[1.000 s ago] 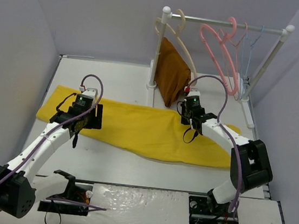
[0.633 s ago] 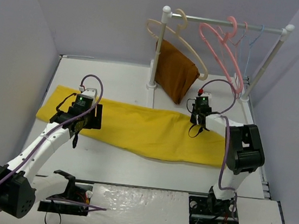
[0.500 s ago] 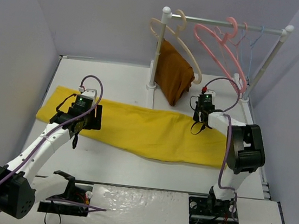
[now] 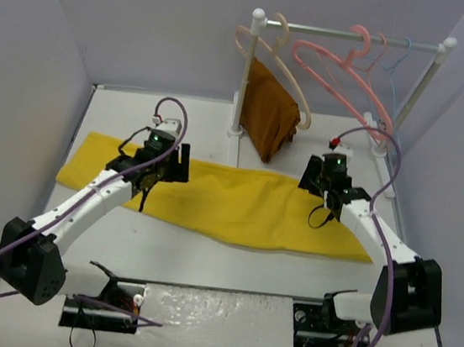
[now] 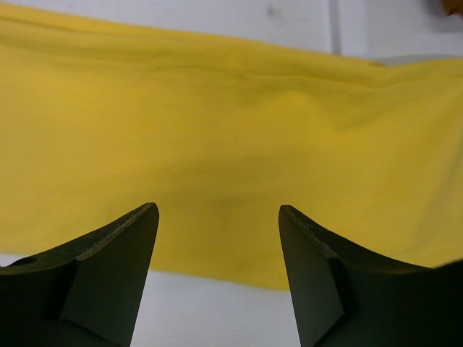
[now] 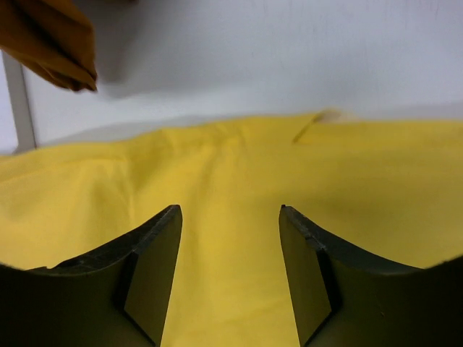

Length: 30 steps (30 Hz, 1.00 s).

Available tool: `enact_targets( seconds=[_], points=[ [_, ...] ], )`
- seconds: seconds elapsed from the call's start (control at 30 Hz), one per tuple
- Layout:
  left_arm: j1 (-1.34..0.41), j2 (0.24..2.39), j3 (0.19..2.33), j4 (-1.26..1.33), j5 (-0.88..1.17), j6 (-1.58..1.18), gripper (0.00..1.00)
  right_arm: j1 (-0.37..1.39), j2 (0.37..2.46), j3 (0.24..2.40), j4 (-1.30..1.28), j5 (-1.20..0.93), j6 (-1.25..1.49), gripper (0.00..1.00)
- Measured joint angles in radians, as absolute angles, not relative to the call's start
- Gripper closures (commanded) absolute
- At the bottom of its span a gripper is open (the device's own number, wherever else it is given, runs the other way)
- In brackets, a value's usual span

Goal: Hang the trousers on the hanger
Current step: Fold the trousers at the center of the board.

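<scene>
Under the left claw (image 5: 217, 211) and the right claw (image 6: 230, 210), both gaping and empty, the trousers (image 4: 236, 208) lie flat on the counter (image 4: 204, 259), long axis running left to right. The hanger (image 4: 341, 79) hangs on the rail (image 4: 325, 33) beyond, up and behind, nearer the right arm.

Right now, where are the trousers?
Top view: the trousers lie flat across the table, left to right, just in front of the rack holding the brown cloth.

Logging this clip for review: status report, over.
Left gripper open, empty, above trousers. Right gripper likewise. Trousers flat on table; pink hanger on rail. Brown cloth hangs nearby.
</scene>
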State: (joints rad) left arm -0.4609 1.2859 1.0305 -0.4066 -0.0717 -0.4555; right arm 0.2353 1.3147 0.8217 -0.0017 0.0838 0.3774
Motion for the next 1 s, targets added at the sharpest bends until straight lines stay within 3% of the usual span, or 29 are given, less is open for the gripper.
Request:
enact_targets(
  seconds=[0.27,0.47,1.0],
  points=[
    [-0.58,1.683,1.161,-0.166,-0.046,-0.566,0.37,0.219,1.274,0.688,-0.07,0.04,0.475,0.43],
    [-0.588,1.934,1.267,-0.128,-0.05,-0.587,0.37,0.137,1.299,0.632,-0.094,0.025,0.519,0.4],
    [-0.459,2.05,1.432,-0.166,-0.044,-0.658,0.37,-0.183,1.477,0.694,-0.029,-0.18,0.599,0.4]
  ],
)
